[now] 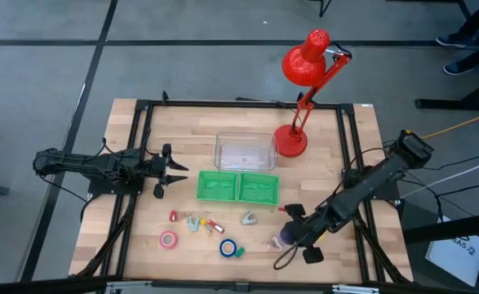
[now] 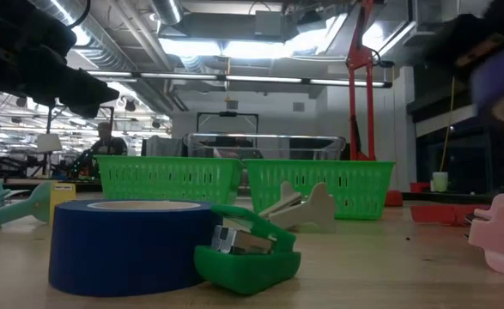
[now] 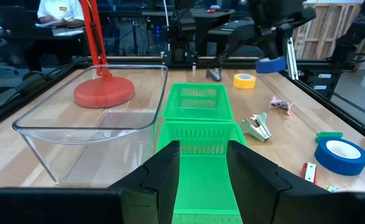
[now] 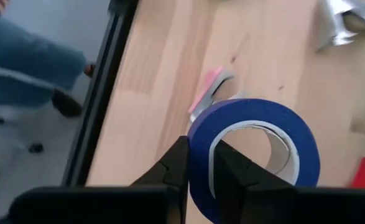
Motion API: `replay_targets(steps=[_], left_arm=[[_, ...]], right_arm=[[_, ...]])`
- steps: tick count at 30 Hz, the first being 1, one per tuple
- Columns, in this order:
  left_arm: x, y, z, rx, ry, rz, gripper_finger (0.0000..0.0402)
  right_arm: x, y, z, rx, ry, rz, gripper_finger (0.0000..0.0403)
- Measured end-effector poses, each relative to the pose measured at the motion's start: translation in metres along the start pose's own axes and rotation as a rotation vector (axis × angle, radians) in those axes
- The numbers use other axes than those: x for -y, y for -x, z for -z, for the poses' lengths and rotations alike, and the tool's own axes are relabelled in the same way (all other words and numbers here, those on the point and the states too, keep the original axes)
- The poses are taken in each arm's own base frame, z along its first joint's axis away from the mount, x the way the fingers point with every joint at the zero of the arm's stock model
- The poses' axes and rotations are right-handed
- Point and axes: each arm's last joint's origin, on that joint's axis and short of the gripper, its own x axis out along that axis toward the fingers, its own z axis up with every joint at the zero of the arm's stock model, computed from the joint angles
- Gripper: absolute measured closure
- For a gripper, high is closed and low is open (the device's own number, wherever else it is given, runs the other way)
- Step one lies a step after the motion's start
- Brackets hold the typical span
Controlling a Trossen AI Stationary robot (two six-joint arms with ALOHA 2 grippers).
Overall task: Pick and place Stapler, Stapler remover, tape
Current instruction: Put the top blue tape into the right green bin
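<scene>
My right gripper [image 1: 292, 237] hangs over the table's near right part, shut on a blue tape roll [image 4: 257, 149]. That roll shows high and blurred in the low view [image 2: 500, 77]. On the table lie a pink roll [image 1: 169, 239], a yellow roll [image 3: 244, 80] and another blue roll [image 2: 123, 245] with a small green stapler [image 2: 247, 257] resting against it. A grey staple remover [image 1: 248, 218] lies near the green baskets [image 1: 237, 186]. My left gripper [image 1: 172, 170] waits open, left of the baskets. My right gripper holds the blue roll by its wall [image 4: 198, 168]. One finger [image 4: 176, 168] is outside the ring and the other [image 4: 232, 171] is inside its hollow centre. The roll is lifted clear of the table.
A clear plastic bin [image 1: 246, 151] stands behind the two green baskets, and a red desk lamp [image 1: 292, 139] stands at the far right. A pink piece [image 1: 273, 241] and small coloured items [image 1: 198, 222] lie along the near edge. A person's leg [image 4: 27, 62] shows beyond the table's edge.
</scene>
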Motion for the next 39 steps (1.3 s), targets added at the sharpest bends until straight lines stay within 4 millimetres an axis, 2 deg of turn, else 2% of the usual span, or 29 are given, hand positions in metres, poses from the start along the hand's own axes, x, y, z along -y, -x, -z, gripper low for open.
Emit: replay_targets(steps=[7, 16, 22, 27, 39], left_arm=[[0.000, 0.000, 0.000, 0.000, 0.000, 0.000, 0.0272], [0.000, 0.000, 0.000, 0.000, 0.000, 0.000, 0.0272], [0.000, 0.000, 0.000, 0.000, 0.000, 0.000, 0.0272], [0.000, 0.000, 0.000, 0.000, 0.000, 0.000, 0.0272], [0.000, 0.000, 0.000, 0.000, 0.000, 0.000, 0.0272]], right_arm=[[0.018, 0.005, -0.021, 0.083, -0.082, 0.010, 0.0351], [0.060, 0.015, -0.049, 0.201, -0.207, 0.080, 0.0351], [0.089, 0.020, -0.056, 0.239, -0.312, 0.142, 0.0350], [0.104, 0.022, -0.059, 0.249, -0.362, 0.172, 0.0350], [0.122, -0.016, -0.052, 0.145, -0.375, 0.333, 0.0349]])
